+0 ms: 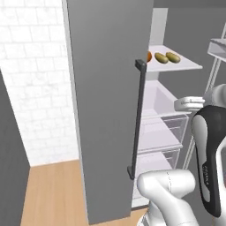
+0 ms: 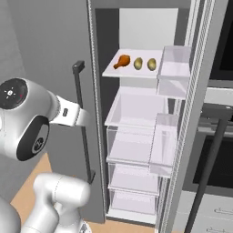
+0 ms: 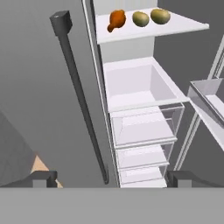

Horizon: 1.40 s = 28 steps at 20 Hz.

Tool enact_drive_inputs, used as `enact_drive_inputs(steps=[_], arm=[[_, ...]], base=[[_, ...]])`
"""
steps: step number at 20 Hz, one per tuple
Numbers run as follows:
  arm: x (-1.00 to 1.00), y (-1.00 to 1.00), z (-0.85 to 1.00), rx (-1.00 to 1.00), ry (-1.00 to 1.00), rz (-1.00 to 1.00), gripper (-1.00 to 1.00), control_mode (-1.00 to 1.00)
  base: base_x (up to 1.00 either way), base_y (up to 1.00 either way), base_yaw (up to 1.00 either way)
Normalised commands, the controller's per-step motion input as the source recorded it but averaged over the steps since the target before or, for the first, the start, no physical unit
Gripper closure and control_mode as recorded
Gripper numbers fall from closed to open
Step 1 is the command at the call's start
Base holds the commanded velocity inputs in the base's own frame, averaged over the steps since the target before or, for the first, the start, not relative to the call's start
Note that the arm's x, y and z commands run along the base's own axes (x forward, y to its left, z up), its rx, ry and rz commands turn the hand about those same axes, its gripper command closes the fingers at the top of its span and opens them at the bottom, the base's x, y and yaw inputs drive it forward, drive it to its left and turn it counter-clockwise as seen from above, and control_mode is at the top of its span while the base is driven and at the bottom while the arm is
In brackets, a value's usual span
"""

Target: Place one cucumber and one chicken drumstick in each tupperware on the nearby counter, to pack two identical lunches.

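Grey all down the left: fridge door (image 3: 39,87), swung open, with a dark bar handle (image 3: 81,96) down its edge. Looking down into the fridge through the hand view. Up top, a white shelf (image 3: 175,29), and on it the goods in a row. Orange-brown drumstick (image 3: 116,19) at the left end, thin end pointing down toward the shelf's front edge. Just beside it a yellow-green cucumber (image 3: 140,19), then a second cucumber (image 3: 160,16) just beside that, near but apparently not touching. All three lying well back from the hand (image 3: 113,178), far up in the hand view.

Hand wide open, fingertips (image 3: 43,177) spread far apart at the bottom of the view, gripping nothing, touching nothing. Aimed into the fridge from high up, looking down on the clear drawers (image 3: 144,127) stacked under a deep white bin (image 3: 131,83).

From the right base view, same row on the top shelf, drumstick nearest the door, with clear door bins (image 2: 175,68) hanging on the right-hand side and a dark oven front (image 2: 218,150) beyond. From the left base view, door blocking much of the fridge, drumstick half hidden behind the door edge, both cucumbers clear to see. White brick wall (image 1: 31,66) and wood floor (image 1: 48,194) off to the left.
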Motion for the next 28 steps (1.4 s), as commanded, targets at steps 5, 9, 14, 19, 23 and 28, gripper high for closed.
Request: enact_drive_inputs(steps=[5, 9, 14, 19, 23, 28], arm=[[0.00, 0.00, 0.00, 0.00, 0.00, 0.00, -1.00, 1.00], [0.00, 0.00, 0.00, 0.00, 0.00, 0.00, -1.00, 1.00], [0.00, 0.00, 0.00, 0.00, 0.00, 0.00, -1.00, 1.00], [0.00, 0.00, 0.00, 0.00, 0.00, 0.00, -1.00, 1.00], [0.00, 0.00, 0.00, 0.00, 0.00, 0.00, -1.00, 1.00], [0.11, 0.00, 0.00, 0.00, 0.00, 0.00, -1.00, -1.00]], base=[[0.39, -0.21, -0.10], [0.23, -0.18, -0.07], [0.55, -0.25, -0.07], [0.38, -0.44, 0.00], [0.49, 0.04, 0.00], [0.49, 0.17, -0.02]])
